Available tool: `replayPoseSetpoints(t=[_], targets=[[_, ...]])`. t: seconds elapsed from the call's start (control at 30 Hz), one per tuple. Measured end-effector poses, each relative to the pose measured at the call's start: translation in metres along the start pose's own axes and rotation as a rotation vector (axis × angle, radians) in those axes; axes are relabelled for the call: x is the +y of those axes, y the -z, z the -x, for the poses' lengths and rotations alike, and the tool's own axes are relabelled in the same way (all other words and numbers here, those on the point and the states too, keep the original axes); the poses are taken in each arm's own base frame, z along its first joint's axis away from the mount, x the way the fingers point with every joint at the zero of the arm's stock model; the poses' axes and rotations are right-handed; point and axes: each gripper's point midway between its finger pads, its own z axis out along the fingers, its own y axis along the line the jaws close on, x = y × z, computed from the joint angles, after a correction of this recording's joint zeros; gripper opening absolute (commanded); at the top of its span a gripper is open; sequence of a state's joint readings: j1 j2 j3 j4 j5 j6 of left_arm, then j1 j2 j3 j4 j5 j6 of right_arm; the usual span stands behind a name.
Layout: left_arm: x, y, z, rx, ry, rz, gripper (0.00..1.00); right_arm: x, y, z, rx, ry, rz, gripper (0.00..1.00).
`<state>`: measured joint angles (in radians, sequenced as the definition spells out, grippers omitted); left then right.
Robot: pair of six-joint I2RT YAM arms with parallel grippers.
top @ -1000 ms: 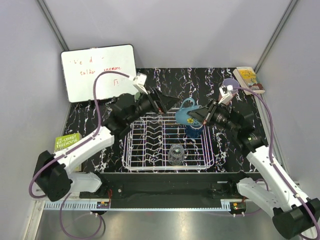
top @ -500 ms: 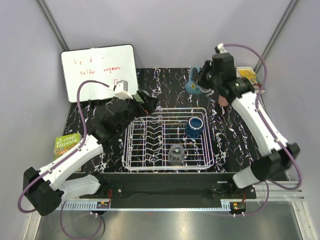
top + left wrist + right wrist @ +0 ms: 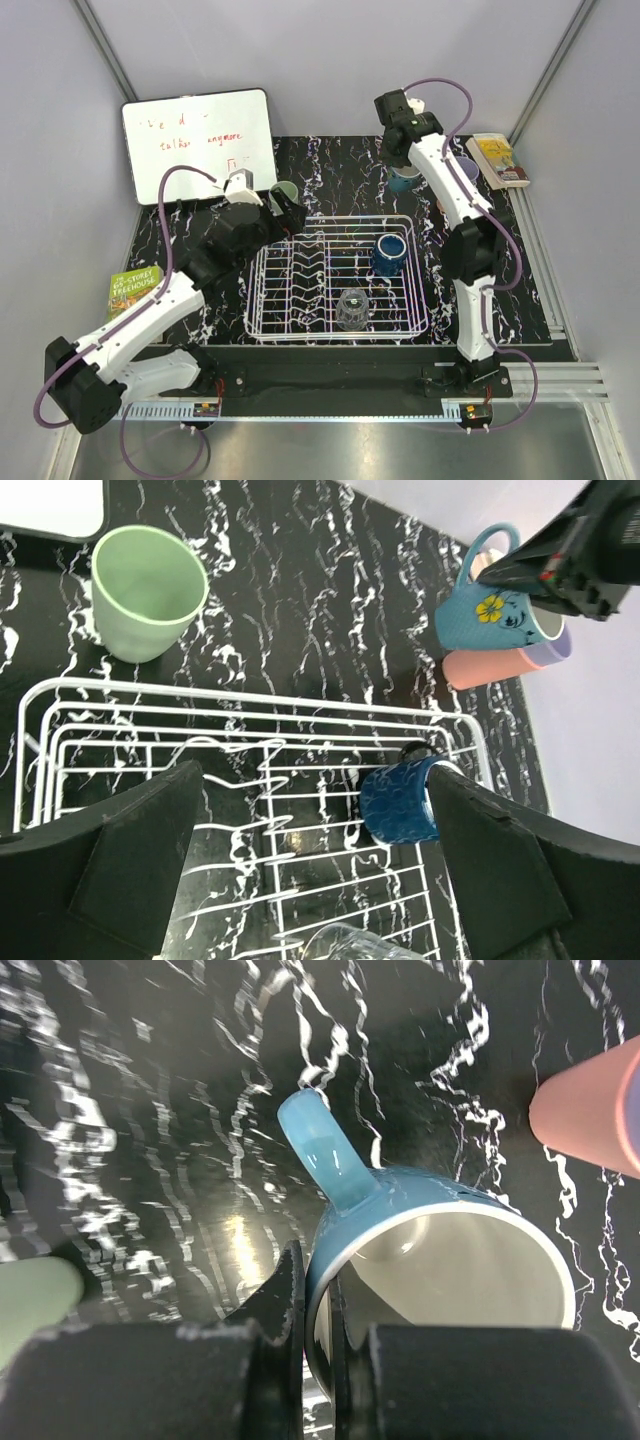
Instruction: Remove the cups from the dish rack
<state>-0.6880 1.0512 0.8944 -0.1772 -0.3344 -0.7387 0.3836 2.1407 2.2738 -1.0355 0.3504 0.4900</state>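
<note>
While the black marble table [image 3: 480, 280] already has some of the cups on it, the dish rack [image 3: 300, 270] at centre isn't empty.

- Right arm: stretched to the far side. The right gripper [image 3: 318, 1300] is clenched on the rim of the teal cup [image 3: 485, 615], one finger inside the wall and one outside, with the handle pointing away from the wrist. Can't tell whether its base is seated on the table.
- Left arm: the left gripper [image 3: 315, 780] hangs over the rack's far-left corner, fingers spread wide, holding nothing.
- Out of the rack:
  - the pale green cup [image 3: 148, 590] is upright, just beyond the rack's far-left corner
  - the salmon pink cup [image 3: 495, 667] is just beside the teal one

- In the rack:
  - the dark blue cup [image 3: 390, 253] is at the right end
  - the clear glass [image 3: 350, 308] is near the front edge

Judgement: roughly half done. Two cups are down, a third is at placement, and two are left to pull. The open left hand is nearest the rack.
</note>
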Motion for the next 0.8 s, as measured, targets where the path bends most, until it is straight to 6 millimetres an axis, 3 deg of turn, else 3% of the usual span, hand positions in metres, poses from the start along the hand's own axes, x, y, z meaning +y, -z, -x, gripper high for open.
replayPoseSetpoints(t=[0.17,0.47,0.8], targets=[[0.006,-0.006,-0.011,0.031,-0.007,0.027,0.99,-0.011,-0.033,-0.019,0.089,0.012,-0.06,0.0],[0.012,-0.015,-0.025,0.072,-0.004,0.053,0.99,-0.04,-0.082,-0.026,0.171,-0.042,-0.109,0.0],[0.017,-0.023,-0.039,0.112,0.0,0.076,0.99,-0.048,-0.118,-0.057,0.267,-0.035,-0.136,0.0]])
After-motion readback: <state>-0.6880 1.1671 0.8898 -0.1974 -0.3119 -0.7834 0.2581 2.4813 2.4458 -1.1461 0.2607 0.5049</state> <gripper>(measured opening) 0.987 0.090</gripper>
